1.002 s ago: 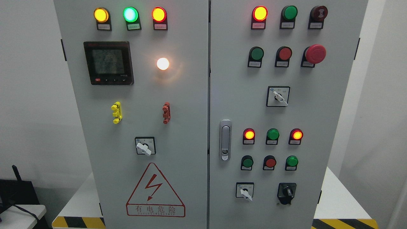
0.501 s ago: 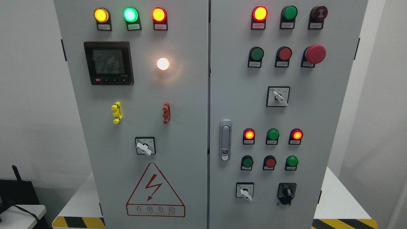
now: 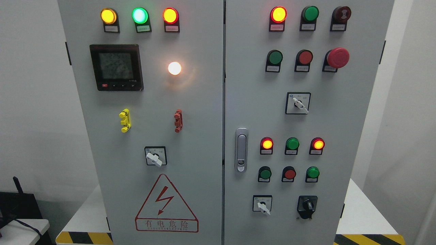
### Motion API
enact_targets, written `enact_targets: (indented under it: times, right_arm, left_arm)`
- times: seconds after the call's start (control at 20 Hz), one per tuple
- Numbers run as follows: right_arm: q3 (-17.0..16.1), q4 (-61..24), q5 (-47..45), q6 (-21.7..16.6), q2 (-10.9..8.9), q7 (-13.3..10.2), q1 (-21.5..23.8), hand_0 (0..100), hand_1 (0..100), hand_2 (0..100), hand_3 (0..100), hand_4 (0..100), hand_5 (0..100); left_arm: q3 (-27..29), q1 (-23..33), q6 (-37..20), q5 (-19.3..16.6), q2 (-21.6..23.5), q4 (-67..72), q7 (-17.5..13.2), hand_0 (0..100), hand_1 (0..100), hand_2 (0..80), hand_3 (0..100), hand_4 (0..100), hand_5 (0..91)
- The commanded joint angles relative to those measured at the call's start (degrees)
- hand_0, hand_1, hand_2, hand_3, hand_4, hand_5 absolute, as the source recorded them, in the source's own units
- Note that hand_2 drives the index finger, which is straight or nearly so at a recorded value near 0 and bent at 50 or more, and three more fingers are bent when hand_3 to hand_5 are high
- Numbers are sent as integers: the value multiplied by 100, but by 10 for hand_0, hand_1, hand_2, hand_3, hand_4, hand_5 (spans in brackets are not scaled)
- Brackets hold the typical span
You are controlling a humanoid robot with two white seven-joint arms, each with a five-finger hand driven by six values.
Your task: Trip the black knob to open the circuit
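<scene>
Facing a grey sheet-metal control cabinet (image 3: pixel 204 102) with two flat painted doors, split by a vertical seam down the middle. No robot hand anywhere in view, neither left nor right, so finger state cannot be told and nothing is held or touched.

Black knob (image 3: pixel 308 205) low on the right door, near the bottom right: small rotary selector on a squarish black housing, glossy plastic, pointer roughly upright. Just to its left, a white-handled selector switch (image 3: pixel 262 205) on a square black-framed plate, handle tilted down to the right.

Above these, rows of round domed pilot lamps and push buttons in red and green, some lit. Red mushroom-head emergency stop (image 3: pixel 338 57) higher up, smooth and bulging. Brushed metal door latch (image 3: pixel 241 149), tall and rounded, beside the seam.

Left door: dark square digital meter (image 3: pixel 116 67), glowing white lamp (image 3: pixel 174 68), yellow clip (image 3: pixel 125 120) and red clip (image 3: pixel 178 120), red-outlined triangular warning sign (image 3: pixel 166 204) with lightning bolt.
</scene>
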Motion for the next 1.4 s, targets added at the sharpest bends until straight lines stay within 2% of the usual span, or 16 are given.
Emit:
enact_targets:
  times: [0.0, 0.25, 0.45, 0.65, 0.85, 1.1, 1.35]
  right_arm:
    - [-575, -1844, -18, -810, 7, 23, -40, 310, 622, 350, 793, 873, 942]
    - [-830, -2328, 0, -740, -19, 32, -426, 320, 575, 354, 796, 878, 943]
    - [-866, -2565, 0, -679, -19, 32, -734, 318, 560, 352, 794, 880, 944]
    - [-884, -3040, -26, -249, -19, 14, -989, 314, 561, 352, 789, 876, 944]
    - [-875, -3260, -18, -20, -19, 5, -1349, 301, 582, 372, 785, 873, 945]
    - [-849, -3339, 0, 700, -10, -38, -1867, 283, 610, 376, 786, 869, 945]
    - [-787, -3384, 104, 1535, -28, -258, -2395, 211, 688, 378, 779, 865, 943]
  left_arm:
    - [0, -44, 3, -184, -8, 0, 2, 120, 389, 0, 0, 0, 0]
    - [0, -44, 3, -193, 1, 0, 2, 120, 389, 0, 0, 0, 0]
    - [0, -44, 3, -184, 1, 0, 2, 120, 389, 0, 0, 0, 0]
    - [0, -44, 3, -193, -8, 0, 2, 120, 389, 0, 0, 0, 0]
    - [0, -44, 3, -184, -8, 0, 2, 120, 389, 0, 0, 0, 0]
    - [0, -44, 3, -185, 1, 0, 2, 120, 389, 0, 0, 0, 0]
    - [0, -44, 3, -193, 1, 0, 2, 120, 389, 0, 0, 0, 0]
